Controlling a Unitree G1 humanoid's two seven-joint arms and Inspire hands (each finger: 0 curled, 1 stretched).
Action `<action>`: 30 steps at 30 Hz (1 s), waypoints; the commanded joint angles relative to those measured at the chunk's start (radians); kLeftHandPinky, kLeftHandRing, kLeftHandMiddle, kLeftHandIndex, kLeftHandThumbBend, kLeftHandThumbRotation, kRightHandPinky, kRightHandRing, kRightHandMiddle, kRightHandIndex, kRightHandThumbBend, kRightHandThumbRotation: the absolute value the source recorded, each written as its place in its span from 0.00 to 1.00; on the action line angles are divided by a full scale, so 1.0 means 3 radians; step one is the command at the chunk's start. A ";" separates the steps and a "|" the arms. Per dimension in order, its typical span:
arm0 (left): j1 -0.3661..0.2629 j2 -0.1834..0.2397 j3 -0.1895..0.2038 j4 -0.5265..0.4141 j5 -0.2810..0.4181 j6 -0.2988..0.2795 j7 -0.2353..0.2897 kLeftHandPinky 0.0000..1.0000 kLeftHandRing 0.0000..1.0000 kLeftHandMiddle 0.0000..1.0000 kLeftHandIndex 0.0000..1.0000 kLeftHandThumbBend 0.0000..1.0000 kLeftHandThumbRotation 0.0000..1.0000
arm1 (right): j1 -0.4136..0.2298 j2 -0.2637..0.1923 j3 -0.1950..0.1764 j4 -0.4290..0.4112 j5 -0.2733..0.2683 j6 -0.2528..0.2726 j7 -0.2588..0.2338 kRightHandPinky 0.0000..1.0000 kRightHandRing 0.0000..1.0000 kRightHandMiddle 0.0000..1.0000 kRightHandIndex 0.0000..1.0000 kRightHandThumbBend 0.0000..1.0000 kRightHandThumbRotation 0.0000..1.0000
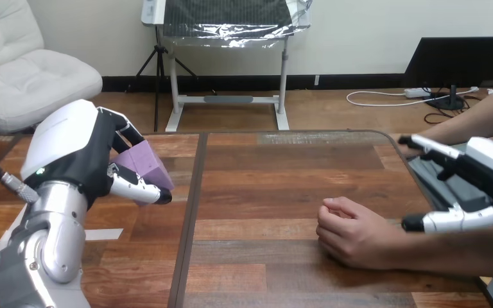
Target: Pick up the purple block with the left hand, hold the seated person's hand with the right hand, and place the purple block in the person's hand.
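Head view: the left hand (77, 154), raised over the table's (282, 173) left side, has fingers and thumb curled round the block (142, 163), which sits tilted, a corner pointing right. The right hand (481, 173), fingers spread wide, hovers beside the person's hand (353, 234), a fist resting on the table

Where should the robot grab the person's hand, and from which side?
Probably at the wrist, from above on the right. The person's hand lies as a closed fist on the table, so there's no open palm to take, and the wrist is the narrower part. The right robot hand is open close by.
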 commanded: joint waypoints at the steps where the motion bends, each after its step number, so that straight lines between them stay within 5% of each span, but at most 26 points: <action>1: -0.0108 -0.0031 0.0086 -0.0101 0.0072 -0.0013 0.0028 0.10 0.17 0.28 0.44 0.76 0.00 | -0.0290 -0.0191 0.0090 0.0059 -0.0071 -0.0079 0.0030 0.88 0.94 0.96 0.99 1.00 0.66; 14: -0.0121 -0.0046 0.0078 -0.0092 0.0076 0.0015 -0.0009 0.10 0.17 0.27 0.44 0.75 0.00 | -0.0399 -0.0340 0.0271 0.0299 -0.0266 -0.0180 0.0065 0.95 0.94 0.95 0.97 1.00 0.54; 30: -0.0126 -0.0076 0.0082 -0.0089 0.0081 0.0024 -0.0025 0.10 0.17 0.27 0.44 0.75 0.00 | -0.0433 -0.0395 0.0422 0.0345 -0.0480 -0.0140 0.0082 0.95 0.93 0.94 0.95 1.00 0.51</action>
